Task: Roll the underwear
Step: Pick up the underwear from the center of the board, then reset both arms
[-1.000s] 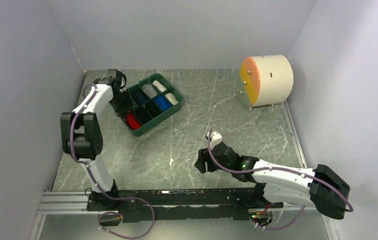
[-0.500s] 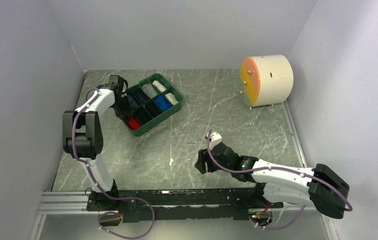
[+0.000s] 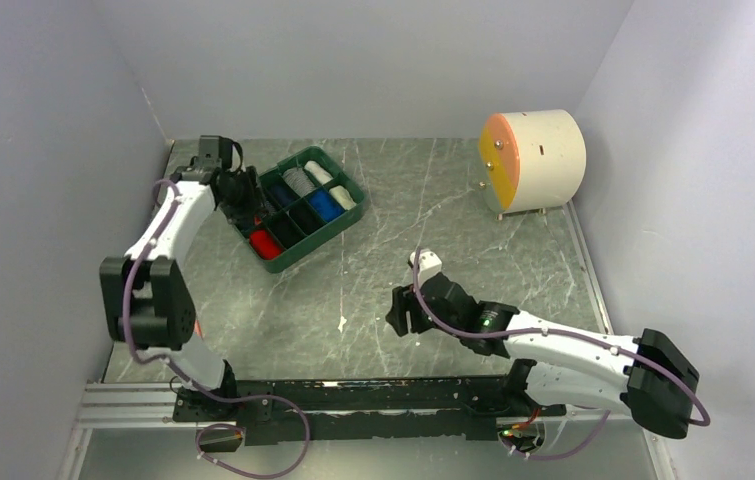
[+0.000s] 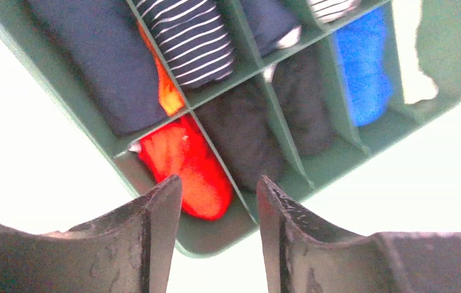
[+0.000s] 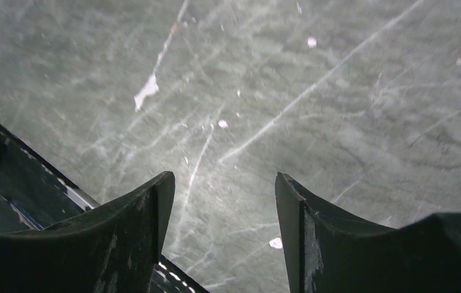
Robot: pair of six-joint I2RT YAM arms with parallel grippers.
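Left arm raised slightly, left tool parted, empty, red underwear in tray compartment just ahead, right tool likewise

Far left on the grey marbled worktop there's a green divided tray, sitting at an angle. Inside it is a blue roll, a white roll just beside that, and a striped roll one row back. Far right, well apart, a cream drum lies on a small stand, its orange face turned left.

Grey marbled table — green divided tray back left, cream drum back right.
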